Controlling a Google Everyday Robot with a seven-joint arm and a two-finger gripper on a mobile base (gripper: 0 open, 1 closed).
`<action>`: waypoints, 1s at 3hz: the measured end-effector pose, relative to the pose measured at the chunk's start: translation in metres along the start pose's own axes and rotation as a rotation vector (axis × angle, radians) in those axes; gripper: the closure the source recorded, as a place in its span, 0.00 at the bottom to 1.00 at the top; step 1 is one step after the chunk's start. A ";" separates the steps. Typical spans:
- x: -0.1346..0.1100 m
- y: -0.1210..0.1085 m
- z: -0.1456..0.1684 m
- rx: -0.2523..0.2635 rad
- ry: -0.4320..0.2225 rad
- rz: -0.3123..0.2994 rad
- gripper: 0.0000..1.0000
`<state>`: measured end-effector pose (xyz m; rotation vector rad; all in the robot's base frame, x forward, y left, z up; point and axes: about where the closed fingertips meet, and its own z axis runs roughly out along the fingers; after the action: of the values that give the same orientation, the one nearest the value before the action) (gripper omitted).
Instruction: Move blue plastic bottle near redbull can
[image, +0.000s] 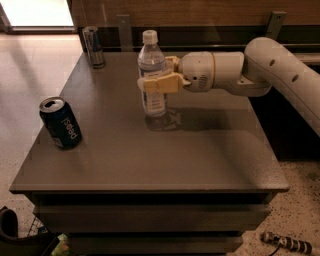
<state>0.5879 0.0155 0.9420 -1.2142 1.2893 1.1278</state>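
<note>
The blue plastic bottle (153, 90), clear with a white cap and a white-and-blue label, stands upright near the middle of the grey table (200, 155). My gripper (157, 75) reaches in from the right and is shut on the bottle's upper body, one tan finger in front and one behind. The redbull can (94, 46), slim and silver-blue, stands at the table's far left corner, well to the left of and behind the bottle.
A dark navy Pepsi can (61, 123) stands near the table's left edge. My white arm (270, 70) spans the right side above the table. A wooden wall with metal brackets runs behind the table. Floor lies to the left and right.
</note>
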 end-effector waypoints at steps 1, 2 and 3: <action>-0.009 -0.057 -0.011 0.048 -0.014 0.008 1.00; -0.018 -0.098 -0.012 0.117 0.006 0.019 1.00; -0.018 -0.146 0.001 0.255 0.015 0.058 1.00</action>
<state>0.7335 0.0090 0.9604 -1.0033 1.4401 0.9621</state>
